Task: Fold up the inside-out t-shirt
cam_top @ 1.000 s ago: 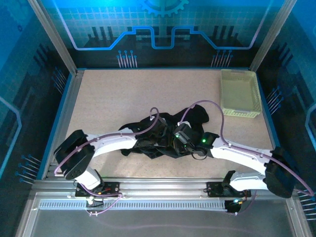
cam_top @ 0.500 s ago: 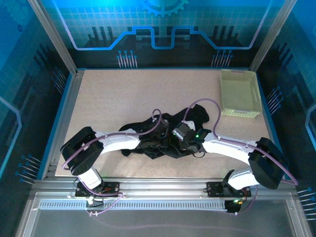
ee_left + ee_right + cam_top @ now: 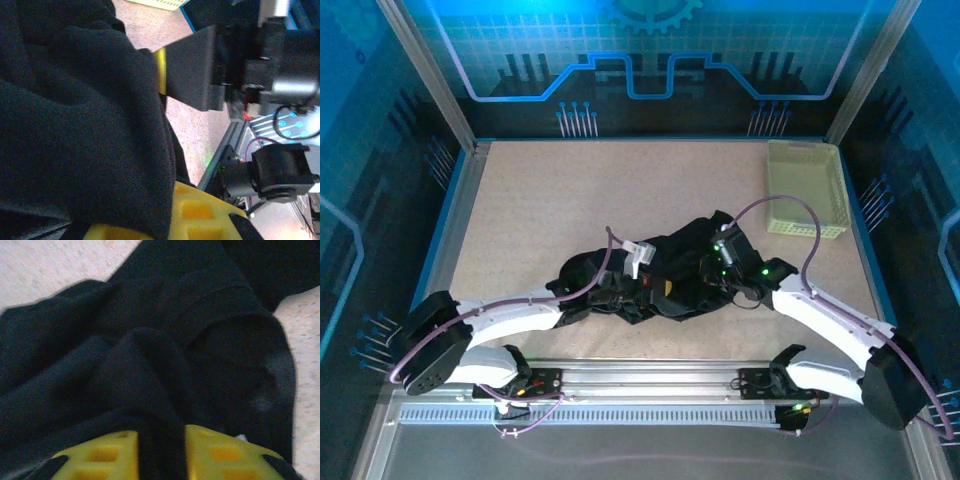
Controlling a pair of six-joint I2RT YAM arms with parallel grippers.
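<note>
The inside-out t-shirt (image 3: 685, 245) is a crumpled black heap on the table's near middle. My left gripper (image 3: 660, 288) sits at the heap's near side. In the left wrist view black cloth (image 3: 75, 125) drapes over its yellow fingers (image 3: 200, 215), and the left gripper (image 3: 160, 225) is shut on it. My right gripper (image 3: 712, 258) is over the heap's right part. In the right wrist view a band of the shirt (image 3: 150, 355) runs between the two yellow fingers (image 3: 225, 455), and the right gripper (image 3: 161, 450) is partly open around that fold.
A pale yellow-green basket (image 3: 805, 190) stands at the back right of the table. Bare speckled tabletop (image 3: 550, 200) lies to the left of and behind the shirt. The metal front rail (image 3: 640, 375) runs just near the heap. The right arm's dark body (image 3: 195, 65) is close beside the left gripper.
The left gripper has shut on the cloth and has risen. The right gripper has moved right and farther back.
</note>
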